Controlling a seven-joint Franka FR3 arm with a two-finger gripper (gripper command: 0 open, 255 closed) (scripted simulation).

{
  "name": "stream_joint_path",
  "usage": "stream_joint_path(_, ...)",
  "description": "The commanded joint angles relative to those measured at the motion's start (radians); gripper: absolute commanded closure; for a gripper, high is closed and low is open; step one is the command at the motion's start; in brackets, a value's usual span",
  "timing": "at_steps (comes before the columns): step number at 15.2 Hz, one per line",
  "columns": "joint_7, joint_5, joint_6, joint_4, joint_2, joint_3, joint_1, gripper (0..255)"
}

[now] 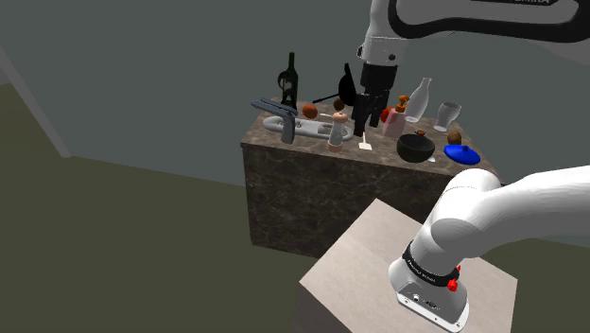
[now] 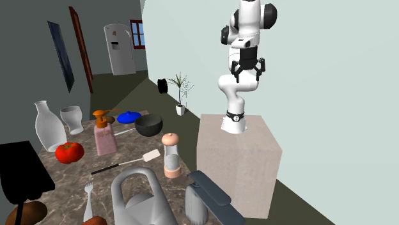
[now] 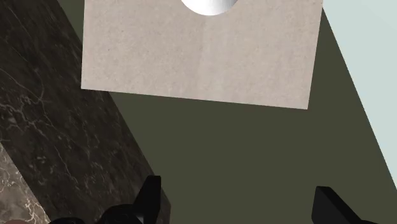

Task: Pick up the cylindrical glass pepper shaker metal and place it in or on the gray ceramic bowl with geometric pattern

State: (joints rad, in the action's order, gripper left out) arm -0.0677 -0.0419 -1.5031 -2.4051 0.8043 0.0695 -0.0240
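Nothing here can be read. White lettering runs along the dark band on the arm's upper link (image 1: pixel 529 5), cut off by the frame's edge. Tiny marks on the black ring (image 1: pixel 427 269) above its base are too small to make out.

Upright pepper shaker (image 2: pixel 171 155), peach cap and base; dark, seemingly plain bowl (image 2: pixel 148 124) nearby, not touching
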Motion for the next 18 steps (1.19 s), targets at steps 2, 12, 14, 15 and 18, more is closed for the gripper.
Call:
stream_joint_path(2, -0.024, 0.016, -0.019, 0.003, -0.022, 0.017, 0.004, 0)
stream_joint_path(12, -0.251, 0.128, -0.203, 0.101, -0.3, 0.18, 0.031, 0)
stream_joint_path(14, -0.295, 0.137, -0.235, 0.136, -0.366, 0.21, 0.033, 0)
stream_joint_path(15, -0.318, 0.139, -0.251, 0.155, -0.399, 0.225, 0.034, 0)
stream_joint_path(18, -0.387, 0.138, -0.293, 0.221, -0.503, 0.266, 0.037, 0)
